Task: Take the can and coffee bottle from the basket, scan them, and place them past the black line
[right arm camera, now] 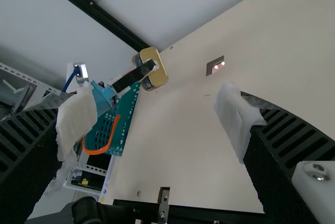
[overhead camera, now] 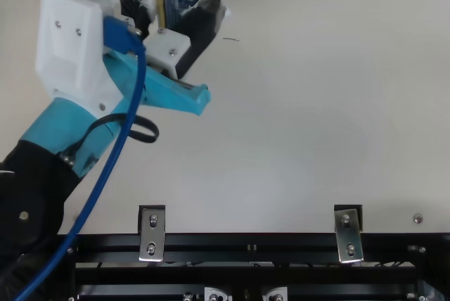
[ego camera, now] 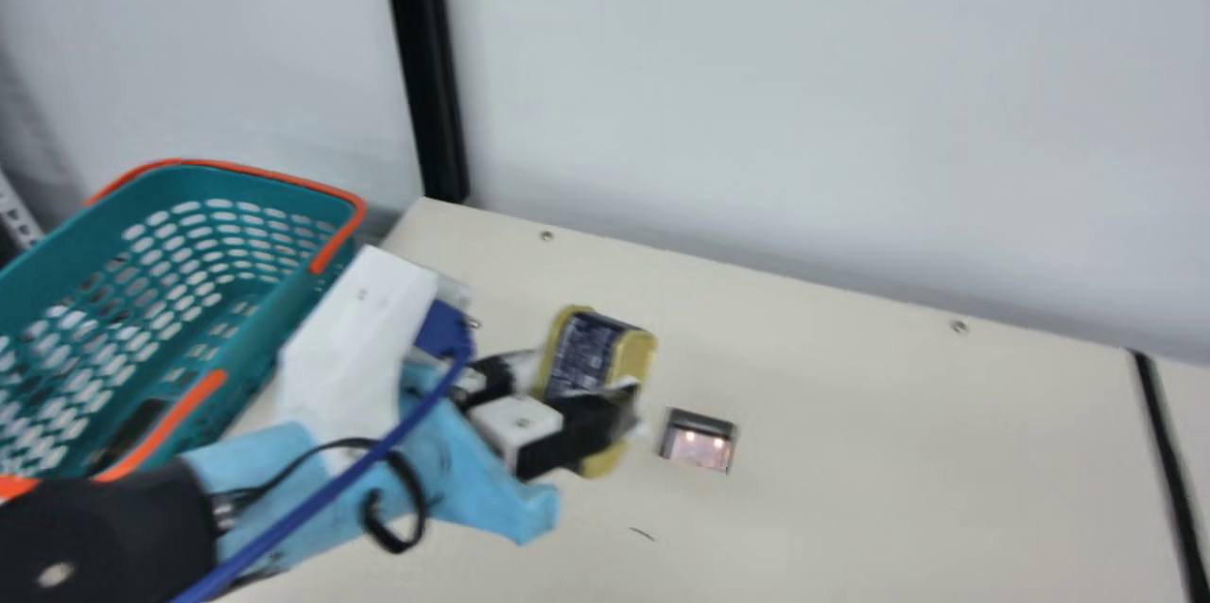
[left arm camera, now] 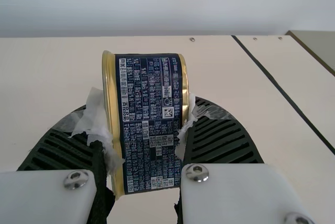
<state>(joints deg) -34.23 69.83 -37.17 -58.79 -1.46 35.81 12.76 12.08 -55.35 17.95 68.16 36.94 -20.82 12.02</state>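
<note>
The left fingers (left arm camera: 222, 143) grasp the can (left arm camera: 149, 124), near the scanner window (ego camera: 698, 444) on its basket (ego camera: 274, 324) side; right fingers (right arm camera: 296, 132) are open.

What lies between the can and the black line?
The scanner window, then bare table; the main view shows this stretch from the can to the black line.

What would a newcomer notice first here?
Probably the gold-and-navy can, clamped between the left gripper's fingers, beside the small scanner window in the table. Next, the teal basket with orange handles at the main view's left, and the black line at its right.
</note>
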